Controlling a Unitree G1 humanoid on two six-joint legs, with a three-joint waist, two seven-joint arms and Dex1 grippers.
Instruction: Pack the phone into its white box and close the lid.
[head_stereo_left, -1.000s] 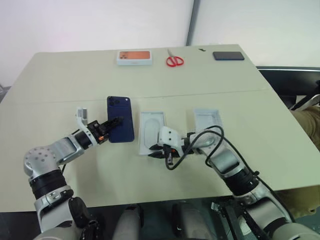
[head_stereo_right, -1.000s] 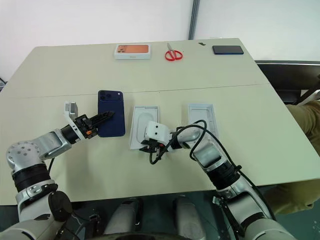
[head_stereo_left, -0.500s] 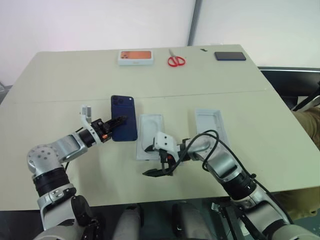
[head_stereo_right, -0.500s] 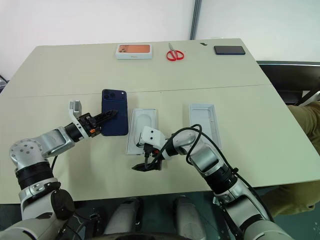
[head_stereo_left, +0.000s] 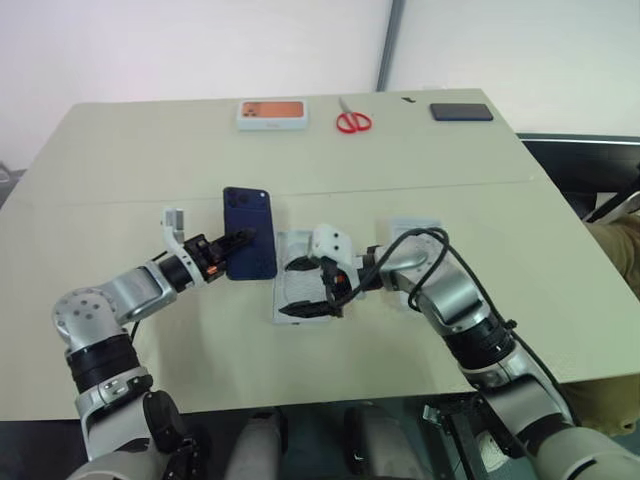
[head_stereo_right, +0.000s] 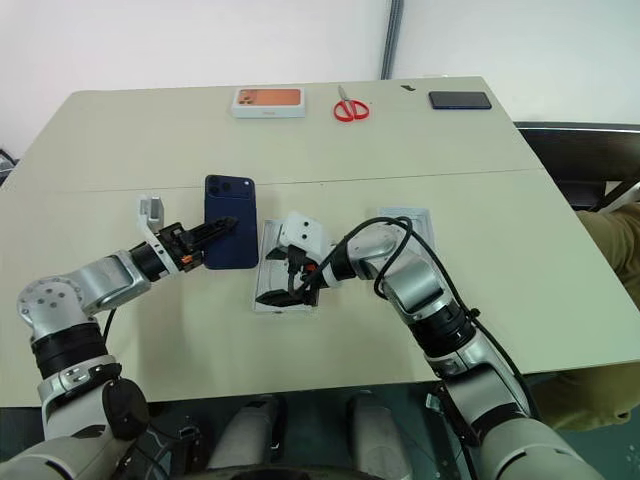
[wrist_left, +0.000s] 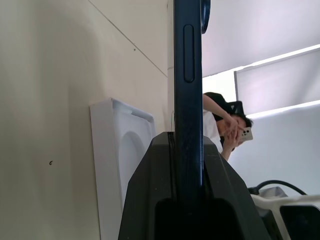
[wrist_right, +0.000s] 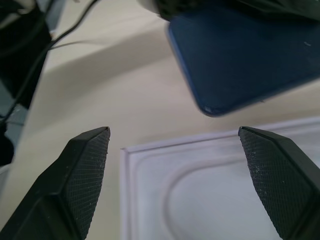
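Two pincers work side by side. Left gripper (head_stereo_left: 238, 243) is clamped on the phone (head_stereo_left: 250, 232), held off the table, long axis running twelve to six. Right gripper (head_stereo_left: 310, 290) hangs wide open over the white tray (head_stereo_left: 290, 305), which lies at three o'clock from the phone, just beside it. Left wrist view adds the phone's thin edge (wrist_left: 188, 75) between the fingers (wrist_left: 150, 200).

A robot test room or lab: a plain beige table (head_stereo_left: 470, 150) against bare white walls (head_stereo_left: 180, 45), with red scissors (head_stereo_left: 351, 121) laid at the table's far edge.
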